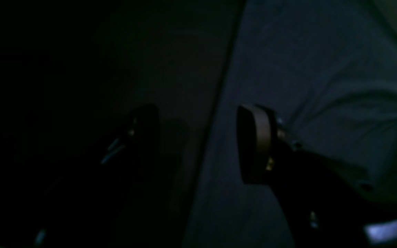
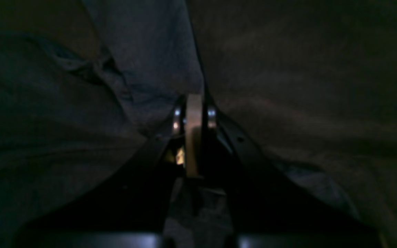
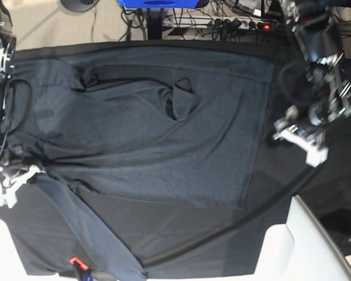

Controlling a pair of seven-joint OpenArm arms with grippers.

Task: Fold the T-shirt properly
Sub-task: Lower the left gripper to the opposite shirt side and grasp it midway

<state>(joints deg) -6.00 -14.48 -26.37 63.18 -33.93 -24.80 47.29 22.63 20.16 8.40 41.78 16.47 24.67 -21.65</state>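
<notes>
The dark slate-grey T-shirt (image 3: 152, 134) lies spread over the black table cloth (image 3: 181, 246), one long sleeve (image 3: 88, 234) trailing toward the front. My left gripper (image 1: 198, 137) stands open astride the shirt's straight edge (image 1: 219, 103), one finger over the black cloth, the other finger (image 1: 253, 144) over the shirt; in the base view the left gripper (image 3: 278, 136) is at the shirt's right edge. My right gripper (image 2: 194, 110) is shut, its pads pressed together on the shirt's edge (image 2: 150, 69); the base view puts the right gripper (image 3: 17, 181) where sleeve meets body at the left.
A black cable (image 3: 251, 219) crosses the cloth at the front right. White panels (image 3: 316, 246) flank the front corners. A small red item (image 3: 75, 260) lies by the sleeve's end. A power strip (image 3: 234, 23) and wires sit behind the table.
</notes>
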